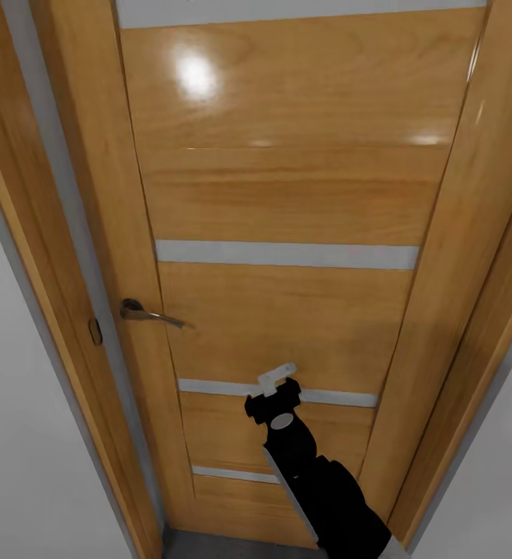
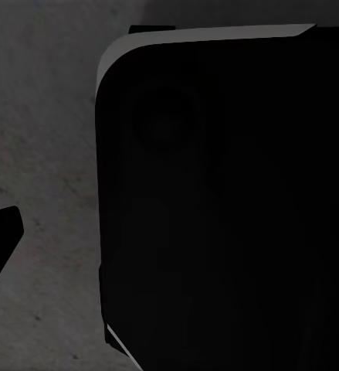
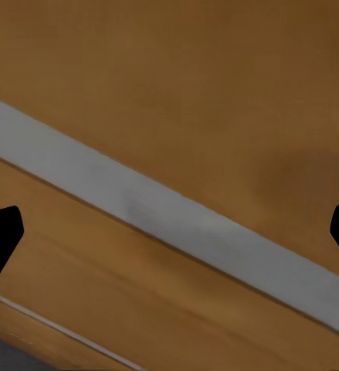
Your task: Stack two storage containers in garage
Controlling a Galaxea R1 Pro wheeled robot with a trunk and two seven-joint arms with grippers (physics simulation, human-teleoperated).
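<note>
Orange-brown wood fills the head view: a closed door (image 1: pixel 287 233) crossed by pale grey strips, framed by white walls (image 1: pixel 22 466). Its lever handle (image 1: pixel 148 314) sits at the door's left edge. Low on the door, the right tool (image 1: pixel 280 378) reaches the third grey strip (image 3: pixel 169 224), fingertips spread wide apart. Whether the left tool is spread cannot be told; its camera sees dark grey concrete floor (image 2: pixel 38 154).

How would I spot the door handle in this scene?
Start with the big glossy orange-brown wooden door, crossed by pale grey strips. The handle sits by its left edge, about halfway down. It is a dark metal lever pointing right, the only metal fitting on the panel, above and left of the right gripper.
</note>
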